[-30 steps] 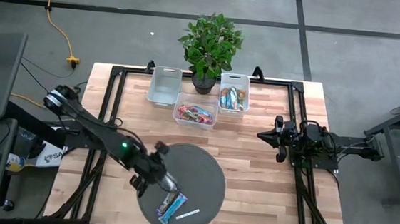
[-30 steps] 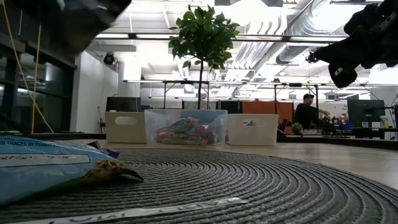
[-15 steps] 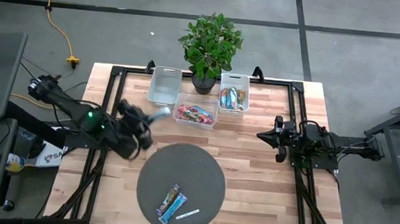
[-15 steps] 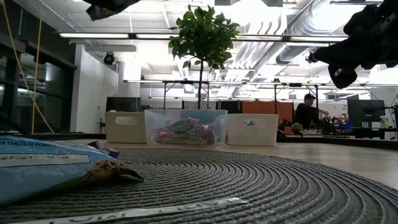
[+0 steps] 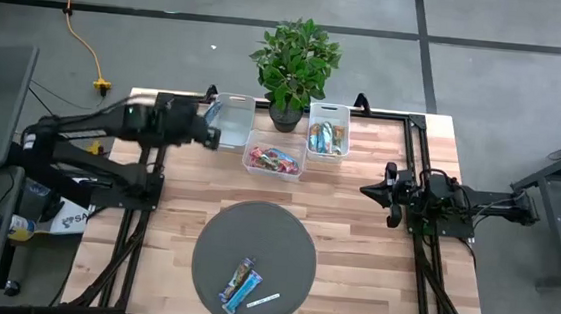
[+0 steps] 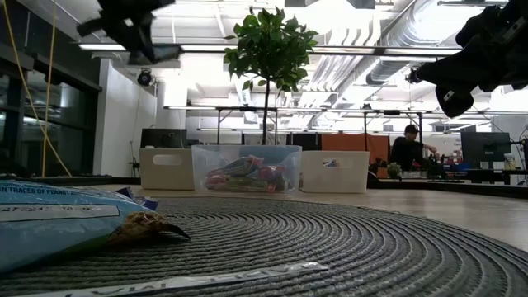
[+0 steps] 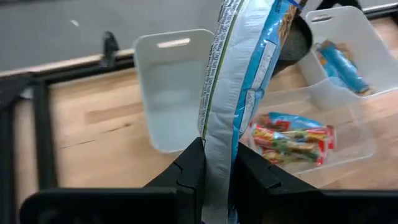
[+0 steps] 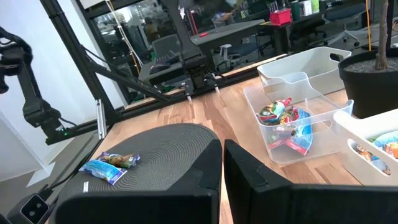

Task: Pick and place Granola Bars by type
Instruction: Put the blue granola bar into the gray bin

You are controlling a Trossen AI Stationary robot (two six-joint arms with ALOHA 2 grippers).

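1. The left gripper (image 7: 216, 165) hangs at the near edge of the white left bin (image 5: 230, 119), its jaws pinched narrow on a light blue bar (image 7: 239, 81) that stands on end between them. The bar is not yet released.
2. That left bin looks empty inside, so this would be the first bar of its kind there, as far as the views show.
3. The clear middle bin (image 5: 274, 162) already holds several red and pink bars, and the white right bin (image 5: 327, 138) holds a mixed-looking handful with blue and orange wrappers.
4. On the round grey mat (image 5: 274, 239) two bars (image 5: 241, 284) lie side by side next to a thin white strip (image 5: 263, 300); these are left to sort.
5. The right gripper (image 5: 394, 197) waits with its jaws shut at the table's right side, holding nothing.
6. Judged from this, the sorting is well along, with one drop under way and two picks remaining.
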